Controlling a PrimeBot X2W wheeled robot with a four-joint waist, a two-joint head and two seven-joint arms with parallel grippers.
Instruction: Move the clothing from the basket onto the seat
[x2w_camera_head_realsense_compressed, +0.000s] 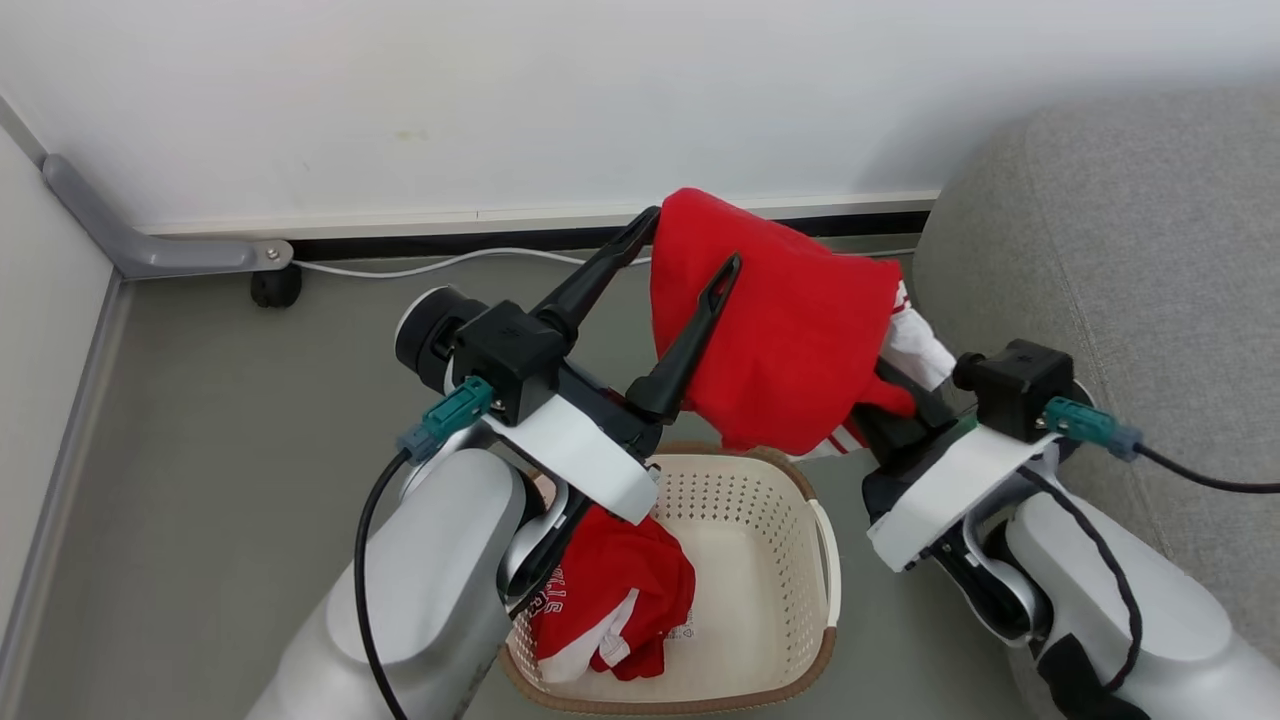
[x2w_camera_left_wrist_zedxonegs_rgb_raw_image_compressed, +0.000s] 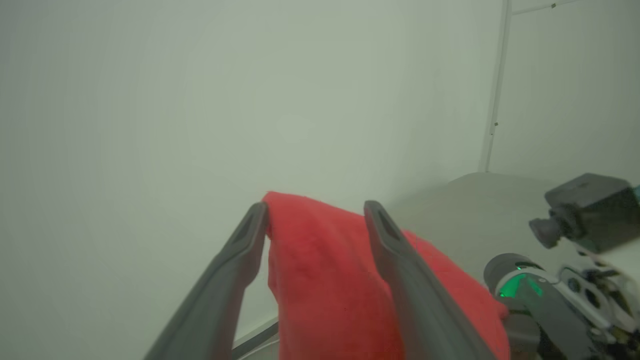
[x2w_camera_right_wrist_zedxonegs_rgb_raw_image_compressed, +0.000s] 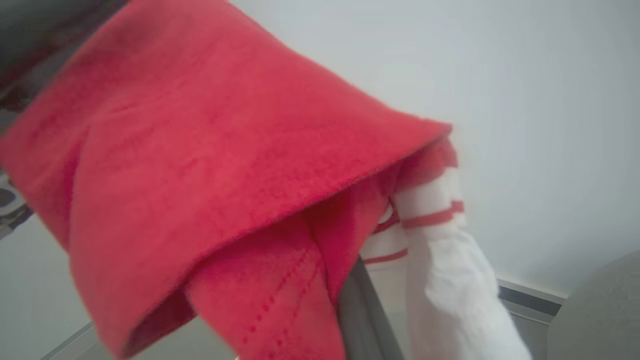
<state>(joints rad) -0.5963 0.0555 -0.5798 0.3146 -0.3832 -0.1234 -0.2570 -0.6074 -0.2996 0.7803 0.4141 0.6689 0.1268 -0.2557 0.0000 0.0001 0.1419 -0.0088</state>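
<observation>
White wall and grey floor are framing the corner where we are working, with a thin white cable (x2w_camera_head_realsense_compressed: 420, 265) running along the skirting. We are holding a bright red soft-fabric garment with white striped trim (x2w_camera_head_realsense_compressed: 790, 340) in the air above the cream perforated plastic basket with the brown woven-look rim (x2w_camera_head_realsense_compressed: 800, 665). It is hanging just left of the large grey woven-fabric seat (x2w_camera_head_realsense_compressed: 1130, 260) and not yet over it.

Our left gripper (x2w_camera_head_realsense_compressed: 692, 240) is standing spread, and the cloth is draping between its two fingers without being pinched. Our right gripper (x2w_camera_head_realsense_compressed: 900, 400) is sitting buried under the garment's lower edge, with one dark finger (x2w_camera_right_wrist_zedxonegs_rgb_raw_image_compressed: 362, 310) showing beneath the folds. It is clamping the fabric, not merely carrying it.

We are judging a slip to be the main danger. With only the right gripper clamping the fabric, a quick swing toward the seat could be letting the garment slide off onto the floor between basket and seat. We are also expecting a possible snag, since the fabric is lying against the slotted left finger. Moving the right arm alone could be dragging the garment taut or pulling it free.

A second red garment with white lettering (x2w_camera_head_realsense_compressed: 610, 600) is lying in the basket, partly under our left forearm, so lowering that arm carelessly could be catching it or tipping the basket.
</observation>
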